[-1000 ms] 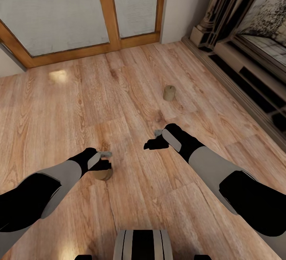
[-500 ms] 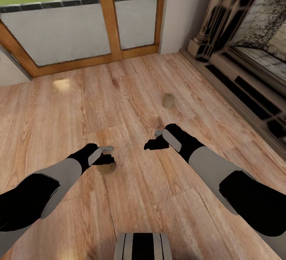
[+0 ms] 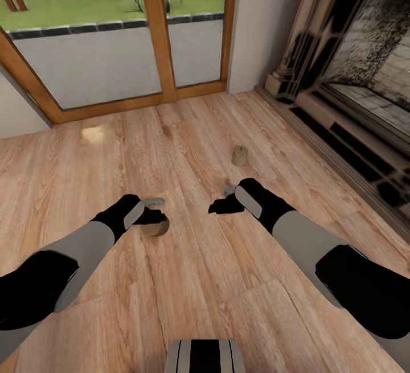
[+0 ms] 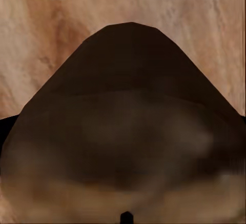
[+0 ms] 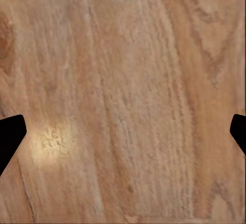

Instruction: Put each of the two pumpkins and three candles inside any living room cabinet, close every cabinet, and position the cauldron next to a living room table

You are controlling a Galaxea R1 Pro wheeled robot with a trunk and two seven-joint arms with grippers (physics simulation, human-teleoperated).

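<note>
Left hand (image 3: pixel 152 213) sits right on a candle (image 3: pixel 155 228), which looms dark and close in the left wrist view (image 4: pixel 123 131); it looks gripped, though the fingers are hidden, so that can't be confirmed. Right hand (image 3: pixel 223 202) hangs open and empty over bare floor (image 5: pixel 123 80). The second candle (image 3: pixel 240 156) stands upright on the floor just ahead of the right hand, the nearer one.

Wood plank floor (image 3: pixel 188 282) across the frame; glass doors (image 3: pixel 114 37) with wooden frames upper left; fireplace (image 3: pixel 364 77) upper right.
</note>
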